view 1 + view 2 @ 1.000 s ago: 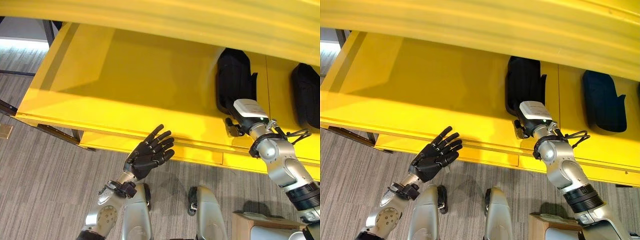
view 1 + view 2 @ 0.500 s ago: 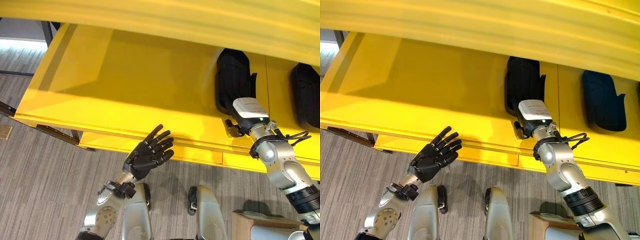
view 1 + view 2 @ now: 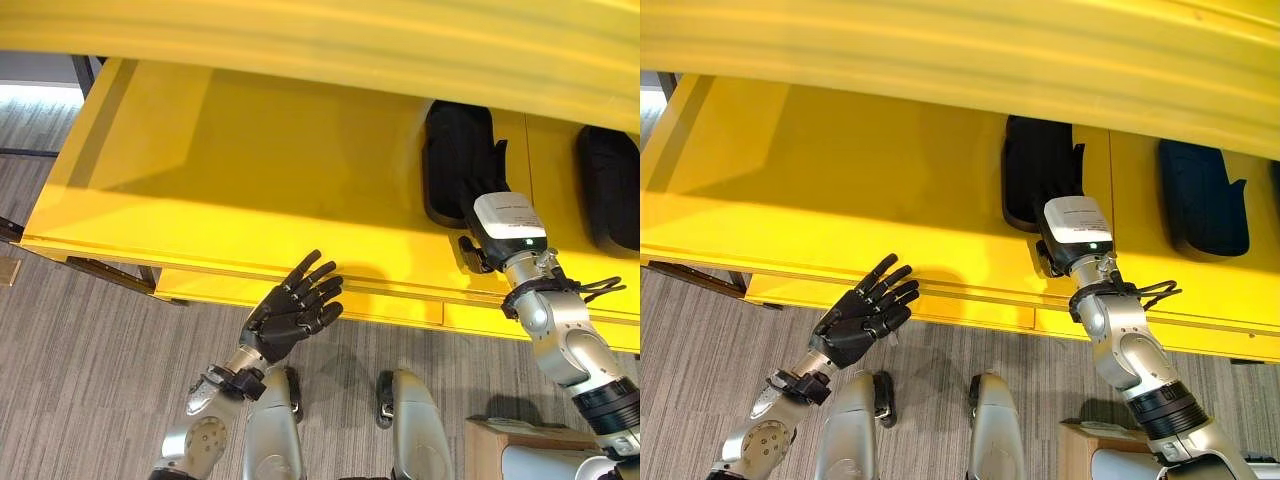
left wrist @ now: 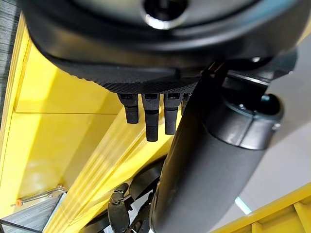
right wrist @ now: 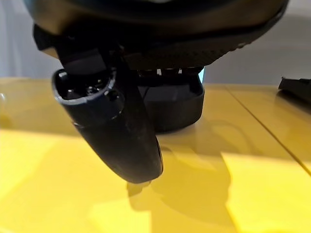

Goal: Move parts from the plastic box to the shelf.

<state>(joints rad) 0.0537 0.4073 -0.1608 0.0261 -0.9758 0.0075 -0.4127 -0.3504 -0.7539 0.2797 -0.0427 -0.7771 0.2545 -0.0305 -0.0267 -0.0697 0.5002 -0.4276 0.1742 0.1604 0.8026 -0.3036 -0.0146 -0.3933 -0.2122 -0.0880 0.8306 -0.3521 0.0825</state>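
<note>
A black moulded part (image 3: 455, 160) lies flat on the yellow shelf (image 3: 250, 170), right of its middle. My right arm reaches in under the upper shelf board, and my right hand (image 5: 116, 131) is at the part's near end. In the right wrist view the thumb stands straight and apart from the part (image 5: 175, 104), and the fingers point over its near edge without closing on it. A second black part (image 3: 1200, 195) lies further right on the shelf. My left hand (image 3: 290, 315) hovers open and empty in front of the shelf's front edge.
The upper shelf board (image 3: 350, 40) overhangs the shelf and leaves a low gap. A brown cardboard box (image 3: 500, 445) stands on the grey carpet at the lower right. The shelf's left half is bare.
The camera has shifted a little. My right hand has slid slightly rightwards along the part's near end. My left hand stays where it was.
</note>
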